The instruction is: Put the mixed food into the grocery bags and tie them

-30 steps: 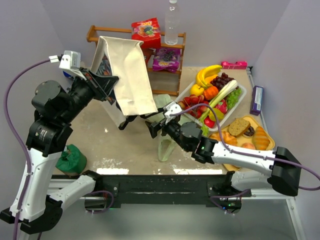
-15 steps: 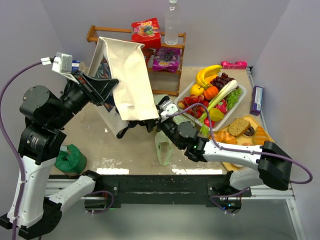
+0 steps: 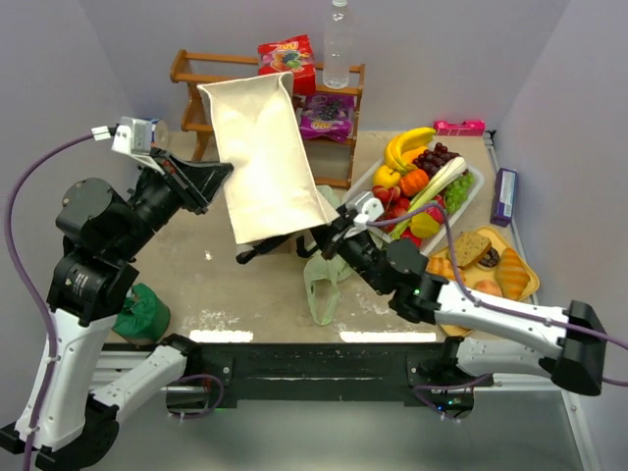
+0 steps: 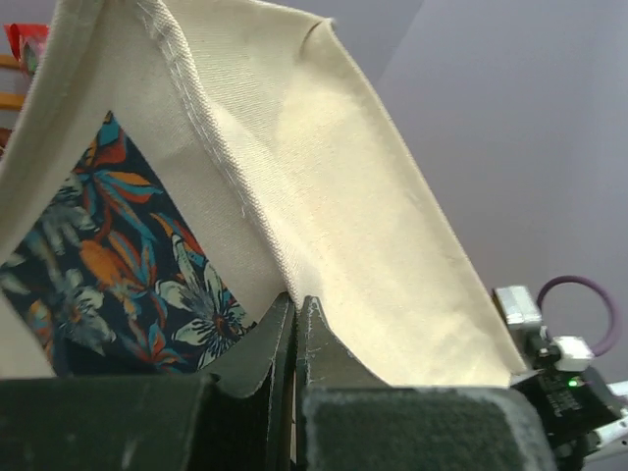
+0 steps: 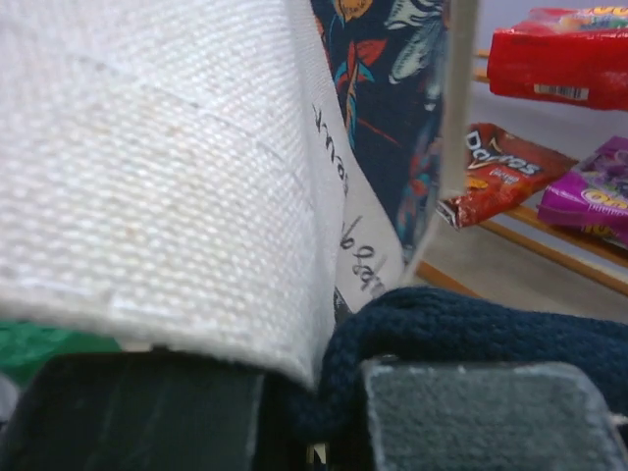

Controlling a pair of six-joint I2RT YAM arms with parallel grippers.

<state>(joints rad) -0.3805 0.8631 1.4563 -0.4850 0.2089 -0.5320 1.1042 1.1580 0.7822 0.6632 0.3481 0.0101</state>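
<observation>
Above the table [image 3: 257,287], left tool [image 3: 218,175] and right tool [image 3: 332,232] tight shut on beige tote [image 3: 265,147]

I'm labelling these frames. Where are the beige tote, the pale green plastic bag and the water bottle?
beige tote [image 3: 263,157]: top view, plain side panel.
pale green plastic bag [image 3: 322,294]: top view, crumpled body.
water bottle [image 3: 338,47]: top view, clear body.

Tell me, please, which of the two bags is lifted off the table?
The beige tote: the left gripper and right gripper hold it in the air, while the green plastic bag lies crumpled on the table.
</observation>
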